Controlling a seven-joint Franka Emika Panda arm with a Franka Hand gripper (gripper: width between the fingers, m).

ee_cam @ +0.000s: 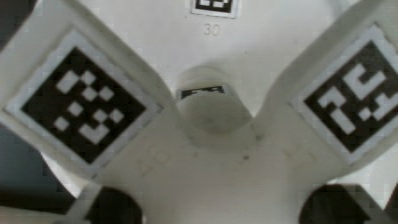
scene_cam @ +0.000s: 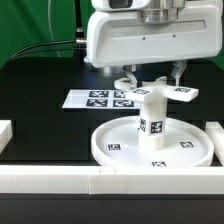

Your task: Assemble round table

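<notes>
The large rimmed round disc [scene_cam: 108, 142] lies flat on the black table. The short thick cylinder leg [scene_cam: 154, 124] stands upright at its middle, tag facing front. The small cross-shaped foot [scene_cam: 160, 96] sits on top of the leg. My gripper [scene_cam: 152, 86] comes down from above with a finger on each side of the foot and is shut on it. In the wrist view the foot [ee_cam: 214, 110] fills the picture, with tagged arms on both sides. The dark fingertips [ee_cam: 111, 206] press against it at the frame's edge, and the gripper [ee_cam: 231, 208] spans the foot's white body.
The marker board [scene_cam: 88, 98] lies flat behind the disc, toward the exterior view's left. Long white border rails run along the front [scene_cam: 60, 182], the left [scene_cam: 5, 135] and the right [scene_cam: 214, 135]. A green backdrop stands behind the table.
</notes>
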